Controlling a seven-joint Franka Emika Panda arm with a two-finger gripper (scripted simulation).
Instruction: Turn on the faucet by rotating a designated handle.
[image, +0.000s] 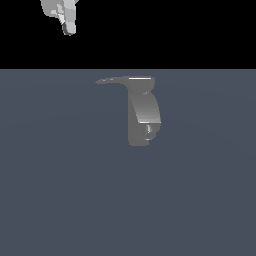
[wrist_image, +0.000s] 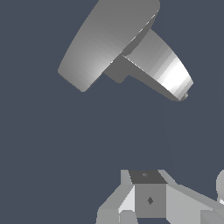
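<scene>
The faucet (image: 144, 112) is a small grey upright fixture standing on the flat grey-blue ground in the middle of the exterior view. Its handle (image: 112, 80), a thin tapering lever, sticks out from the faucet's top toward the exterior view's left. My gripper (image: 68, 26) hangs high above and well to the exterior view's left of the handle tip, touching nothing. In the wrist view the handle (wrist_image: 107, 41) appears as a broad flat grey plate, with the shiny curved body (wrist_image: 168, 70) beside it. Grey gripper parts (wrist_image: 151, 199) fill the picture's edge; their spacing is unclear.
The ground (image: 60, 190) is a plain grey-blue surface around the faucet, with a black background behind it. No other objects are in view.
</scene>
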